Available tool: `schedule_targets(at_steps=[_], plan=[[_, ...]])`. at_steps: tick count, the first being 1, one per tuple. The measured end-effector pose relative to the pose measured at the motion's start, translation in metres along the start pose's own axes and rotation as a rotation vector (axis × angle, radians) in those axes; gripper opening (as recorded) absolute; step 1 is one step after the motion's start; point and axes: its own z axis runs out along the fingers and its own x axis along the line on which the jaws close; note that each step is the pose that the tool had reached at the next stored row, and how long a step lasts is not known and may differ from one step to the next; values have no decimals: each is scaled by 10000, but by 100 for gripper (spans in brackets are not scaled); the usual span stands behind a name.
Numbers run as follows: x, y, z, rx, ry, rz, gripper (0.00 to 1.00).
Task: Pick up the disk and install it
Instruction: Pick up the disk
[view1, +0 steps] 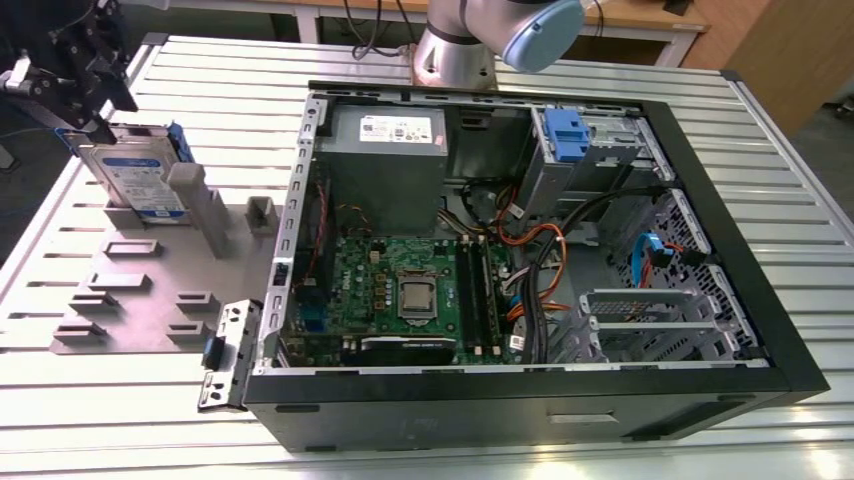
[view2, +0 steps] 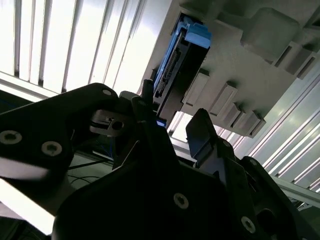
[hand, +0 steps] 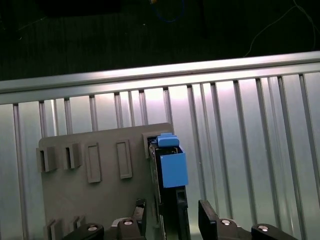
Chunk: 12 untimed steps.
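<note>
The disk (view1: 138, 178) stands on edge in a slot of the grey holder plate (view1: 140, 285), at the exterior view's left. It is silver with a white-and-blue label and blue rails. My gripper (view1: 96, 122) hangs just above its top end. In both wrist views the disk (hand: 172, 167) (view2: 176, 70) runs between my two fingers. The gripper (hand: 172, 220) (view2: 172, 120) is open, with one fingertip (hand: 139, 209) on each side of the disk and a small gap showing on both sides.
An open black computer case (view1: 534, 385) lies on the slatted metal table (view1: 120, 420), right of the holder plate. Inside it are a blue drive bracket (view1: 567, 135), a grey power supply (view1: 387, 135), a motherboard (view1: 400, 290) and cables. The arm's base (view1: 461, 50) stands behind the case.
</note>
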Motion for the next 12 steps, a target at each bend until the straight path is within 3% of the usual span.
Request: schedule_targets(at_steps=[3,12], plan=[[0,-1,3,-8,6,-151,53],[1,-1,15,-98,68,-1413,53]])
